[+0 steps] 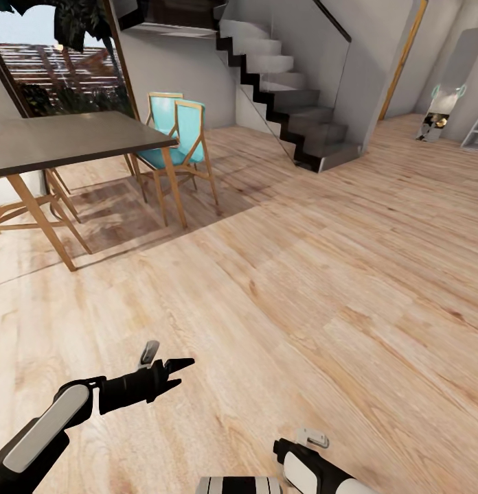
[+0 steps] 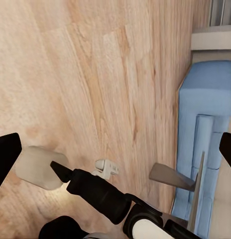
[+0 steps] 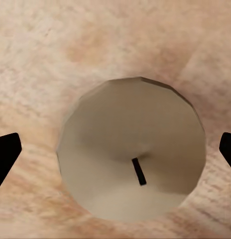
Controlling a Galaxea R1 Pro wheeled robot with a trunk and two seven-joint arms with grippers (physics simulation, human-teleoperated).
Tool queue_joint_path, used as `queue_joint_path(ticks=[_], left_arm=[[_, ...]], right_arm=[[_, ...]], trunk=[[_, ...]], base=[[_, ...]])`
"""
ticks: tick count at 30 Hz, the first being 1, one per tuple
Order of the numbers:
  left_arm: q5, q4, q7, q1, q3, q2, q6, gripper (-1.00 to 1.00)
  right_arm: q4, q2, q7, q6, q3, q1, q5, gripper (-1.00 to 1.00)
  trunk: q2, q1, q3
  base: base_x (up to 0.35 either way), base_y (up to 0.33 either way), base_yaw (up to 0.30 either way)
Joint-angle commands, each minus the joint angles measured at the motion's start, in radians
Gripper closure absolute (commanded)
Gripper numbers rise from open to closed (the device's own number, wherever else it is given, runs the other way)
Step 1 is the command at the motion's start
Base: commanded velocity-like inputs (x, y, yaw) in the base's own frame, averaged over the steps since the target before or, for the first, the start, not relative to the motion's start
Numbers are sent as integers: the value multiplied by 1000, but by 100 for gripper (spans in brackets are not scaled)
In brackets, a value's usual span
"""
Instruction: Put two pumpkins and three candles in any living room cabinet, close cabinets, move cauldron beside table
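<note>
— What sits under your right fingers?

— A candle [image 3: 133, 169], centre of the right wrist view, standing upright on the wooden floor [image 3: 41, 55], dark wick showing low in its flat top. My right gripper [image 3: 115, 149] is spread wide, black tips at either edge of the frame, the candle between them and untouched.

— How will it handle?

— Light, stiff and a bit waxy, I judge. I'd close on the round sides, low down, not the wick.

— And the left?

— My left gripper [image 1: 172, 370], lower left of the head view, looks open and holds nothing.

— Any containers?

— None that I can see; a dark-topped table [image 1: 74, 137] and turquoise chairs [image 1: 180, 134] stand upper left.
</note>
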Motion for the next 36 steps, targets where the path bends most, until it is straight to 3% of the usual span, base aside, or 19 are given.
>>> queue_joint_path(ticks=[1, 33, 36], left_arm=[[0, 0, -2, -1, -1, 1, 1, -100], [0, 0, -1, -1, -2, 1, 1, -100], [0, 0, -2, 0, -2, 1, 1, -100]], right_arm=[[-2, -1, -7, 4, 8, -1, -4, -100], [-2, -1, -7, 4, 8, -1, -4, -100], [-2, -1, -7, 4, 8, -1, -4, -100]], trunk=[[0, 0, -1], [0, 0, -1], [-1, 1, -12]], base=[[22, 37, 0], [31, -14, 0], [0, 0, 0]])
